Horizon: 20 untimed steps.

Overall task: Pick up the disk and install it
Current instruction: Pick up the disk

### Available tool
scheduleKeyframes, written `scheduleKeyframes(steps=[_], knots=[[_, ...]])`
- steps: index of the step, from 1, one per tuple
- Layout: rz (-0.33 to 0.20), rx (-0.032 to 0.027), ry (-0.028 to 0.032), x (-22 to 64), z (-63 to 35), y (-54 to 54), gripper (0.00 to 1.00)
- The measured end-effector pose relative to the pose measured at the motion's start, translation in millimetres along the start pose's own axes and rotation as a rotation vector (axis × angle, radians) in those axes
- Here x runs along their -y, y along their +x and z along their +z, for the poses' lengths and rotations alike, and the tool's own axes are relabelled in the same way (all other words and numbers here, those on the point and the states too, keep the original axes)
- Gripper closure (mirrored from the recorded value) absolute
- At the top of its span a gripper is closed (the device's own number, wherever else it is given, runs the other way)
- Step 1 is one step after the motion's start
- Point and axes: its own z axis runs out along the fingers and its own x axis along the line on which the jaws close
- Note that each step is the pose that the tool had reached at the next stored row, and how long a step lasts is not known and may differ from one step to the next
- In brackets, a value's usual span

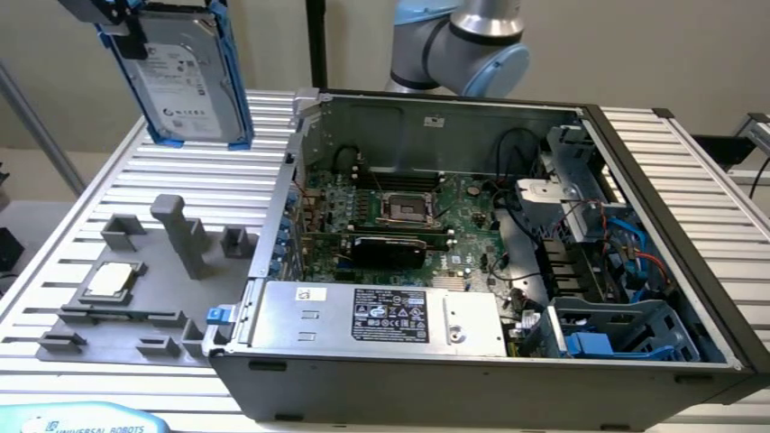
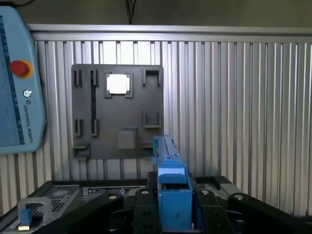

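Clearly, the gripper point(image 2: 174, 210) pinches the disk point(image 1: 202, 99): label point(image 1: 178, 68) in exterior view, blue edge point(image 2: 168, 156) in wrist view.

One disk point(image 1: 187, 81), one CPU chip point(image 1: 108, 280) — one fixture plate point(image 1: 147, 257), one computer case point(image 1: 481, 383).

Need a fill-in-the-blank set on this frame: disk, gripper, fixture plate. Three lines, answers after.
1. The disk sits in a ____ plastic carrier.
2. The gripper is shut on it, holding it in the air on the exterior view's ____ of the open computer case.
3. The square silver chip rests on the ____ fixture plate.
Answers: blue; left; grey.
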Motion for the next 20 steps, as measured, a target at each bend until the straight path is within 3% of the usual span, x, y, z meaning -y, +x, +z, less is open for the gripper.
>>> scheduleKeyframes(steps=[10, 20], knots=[[0.000, 0.0108, -0.0005, 45.5, -27.5, 5.3, 0.67], [0.000, 0.0124, -0.0005, 91.2, -32.9, 15.4, 0.67]])
